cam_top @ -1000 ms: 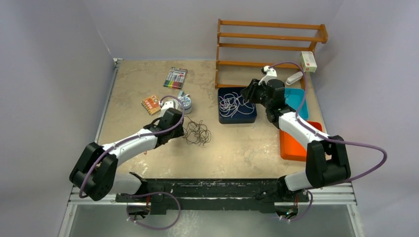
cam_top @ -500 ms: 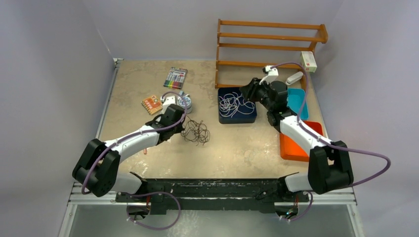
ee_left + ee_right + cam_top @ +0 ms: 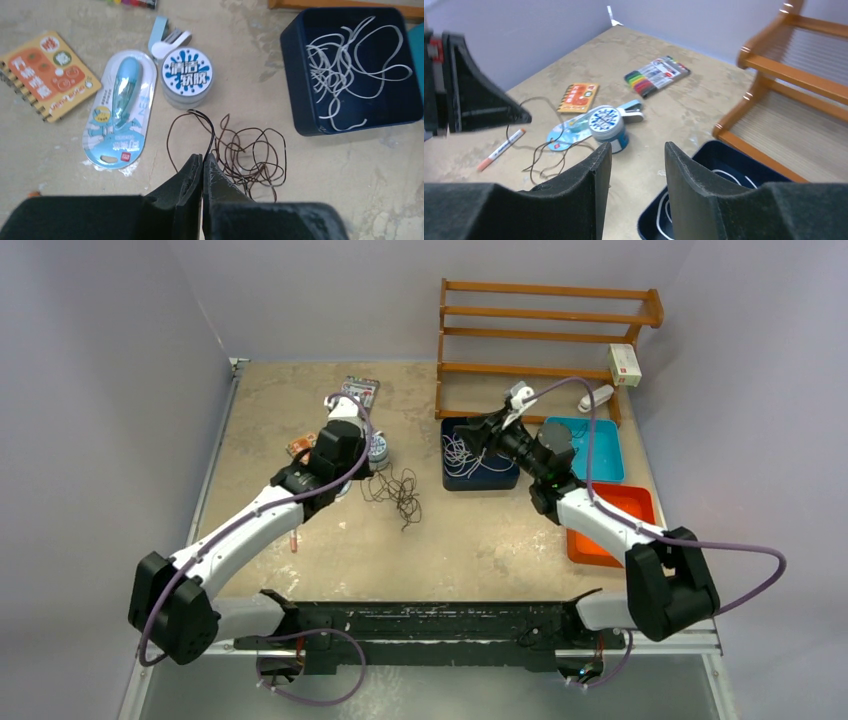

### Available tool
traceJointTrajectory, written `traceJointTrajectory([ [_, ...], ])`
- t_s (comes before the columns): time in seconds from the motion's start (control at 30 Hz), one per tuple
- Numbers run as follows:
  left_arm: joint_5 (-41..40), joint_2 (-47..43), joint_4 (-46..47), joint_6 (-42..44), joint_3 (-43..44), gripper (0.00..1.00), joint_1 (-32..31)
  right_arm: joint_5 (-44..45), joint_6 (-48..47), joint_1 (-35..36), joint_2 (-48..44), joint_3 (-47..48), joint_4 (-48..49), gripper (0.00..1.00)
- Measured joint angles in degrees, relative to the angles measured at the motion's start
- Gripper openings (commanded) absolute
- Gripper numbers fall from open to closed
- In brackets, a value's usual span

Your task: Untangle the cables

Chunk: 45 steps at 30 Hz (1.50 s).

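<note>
At left, a pinched cord
Shut tight, the left gripper [image 3: 202, 162] pinches a strand of the dark cables [image 3: 250, 157] heaped on the table [image 3: 325, 175]; white cables [image 3: 350, 65] lie coiled in the navy tray [image 3: 295, 125]; the right gripper [image 3: 636, 165] hangs over it, jaws apart, empty
</note>
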Motion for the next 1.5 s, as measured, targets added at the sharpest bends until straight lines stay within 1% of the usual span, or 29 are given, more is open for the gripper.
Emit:
traceJointTrajectory([
  [0.1,1.6,-2.7,-0.4,3.9,1.7,0.00,0.0,-2.6,-2.5,2.2,0.0,-1.0,2.5,0.49],
  [0.23,4.6,-5.6,-0.5,9.5,2.8,0.00,0.0,-5.5,-4.7,5.1,0.2,-1.0,6.7,0.56],
  [0.47,10.9,-7.0,-0.3,15.6,4.7,0.00,0.0,-7.2,-7.3,11.8,2.9,-0.5,11.1,0.57],
  [0.67,15.0,-7.3,-0.2,17.2,7.4,0.00,0.0,-6.7,-7.1,14.8,7.9,1.6,13.3,0.58],
  [1.0,19.2,-9.0,0.2,17.7,8.7,0.00,0.0,-5.2,-2.7,15.8,16.0,7.3,19.6,0.58],
  [1.27,21.7,-9.0,0.2,17.7,9.2,0.00,0.0,-4.9,-1.4,17.2,20.7,12.9,19.9,0.58],
  [1.5,22.6,-8.9,0.1,17.7,11.9,0.00,0.0,-3.5,-1.4,19.2,24.6,16.5,18.6,0.58],
])
